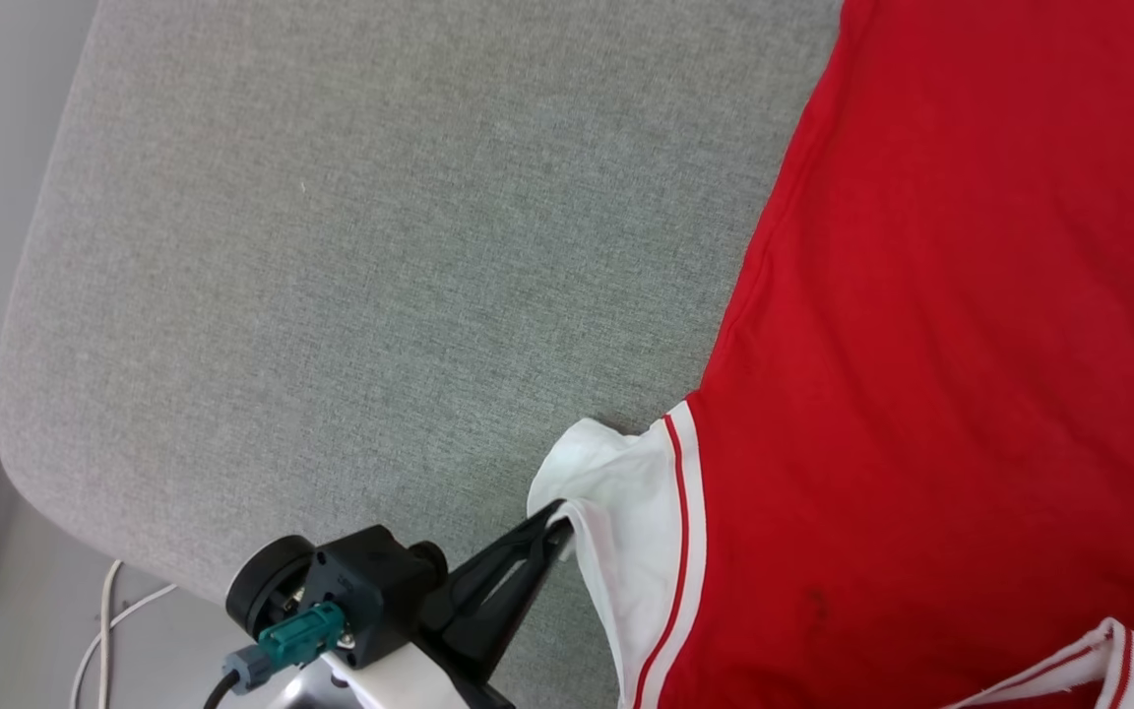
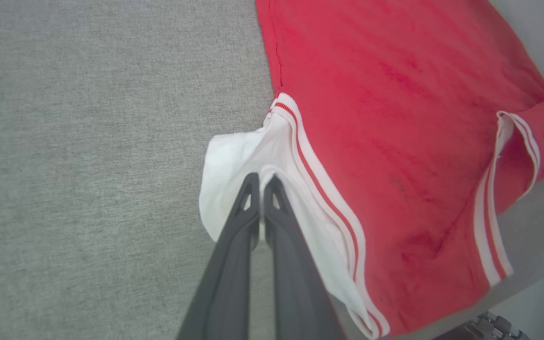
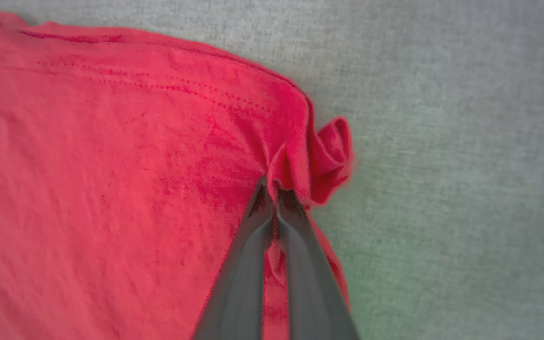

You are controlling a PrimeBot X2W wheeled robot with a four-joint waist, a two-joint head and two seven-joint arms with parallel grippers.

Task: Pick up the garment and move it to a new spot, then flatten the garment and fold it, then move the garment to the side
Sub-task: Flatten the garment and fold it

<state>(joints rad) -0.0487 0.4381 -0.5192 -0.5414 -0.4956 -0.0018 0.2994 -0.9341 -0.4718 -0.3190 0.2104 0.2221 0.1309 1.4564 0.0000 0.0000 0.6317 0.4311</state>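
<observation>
Left tool (image 1: 555, 520): closed, pinching the outer edge of the white sleeve (image 2: 239, 156) of the garment (image 1: 921, 295).
Right tool (image 3: 274, 186): closed on a bunched red fold at a corner of the garment, just beside the stitched hem line (image 3: 158, 85).
Garment position: spread on the grey tabletop (image 1: 331, 246), plain red face up, striped collar trim (image 2: 503, 198) at the end nearest the robot.
Key relation: garment body off to the right of the left tool's grip; long axis running from collar away to hem; one grip at the sleeve end, the other at the hem end. Judged ready for a joint lift or a fold along that axis.
Nearer arm: left for the sleeve, right for the hem corner.
Hidden or unclear: second sleeve and far hem cut off in the head view; no lettering visible; cannot tell which hem corner the right tool holds; right wrist view soft; cannot tell how many layers are inside either pinch.
</observation>
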